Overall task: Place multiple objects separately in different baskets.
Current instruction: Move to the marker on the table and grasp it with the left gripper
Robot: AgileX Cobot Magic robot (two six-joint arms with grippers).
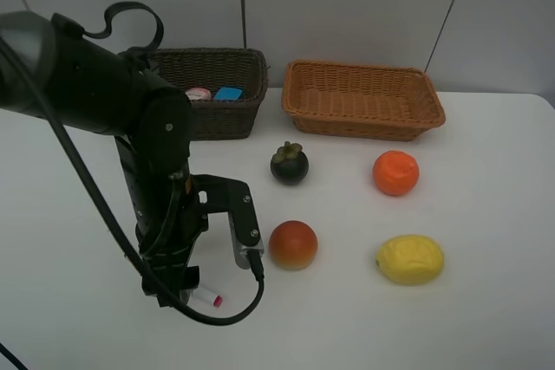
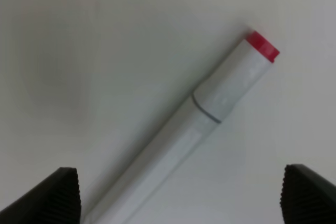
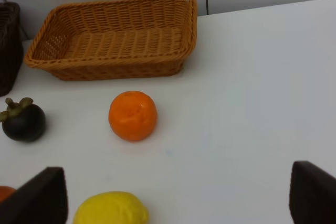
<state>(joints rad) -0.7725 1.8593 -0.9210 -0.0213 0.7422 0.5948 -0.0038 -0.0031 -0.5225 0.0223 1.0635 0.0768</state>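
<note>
White table [image 1: 486,214]: bare strip along the near edge and down the far right side, free for a reach. Four fruits well apart in a loose square, with clear lanes between them: dark purple round mangosteen [image 1: 289,164], round orange [image 1: 395,172], red-orange peach-like fruit [image 1: 292,244], yellow lemon [image 1: 410,259]. The peach-like fruit sits just beside the bulky black left arm [image 1: 156,188]; tight there. Light orange-tan shallow wicker basket [image 1: 362,100]: mouth unobstructed from above. Dark brown deeper wicker basket [image 1: 212,93]: near left corner masked by the arm. Left gripper [image 2: 184,203] jaws wide, white marker with pink cap [image 2: 210,114] slanted between them, bare table either side.
</note>
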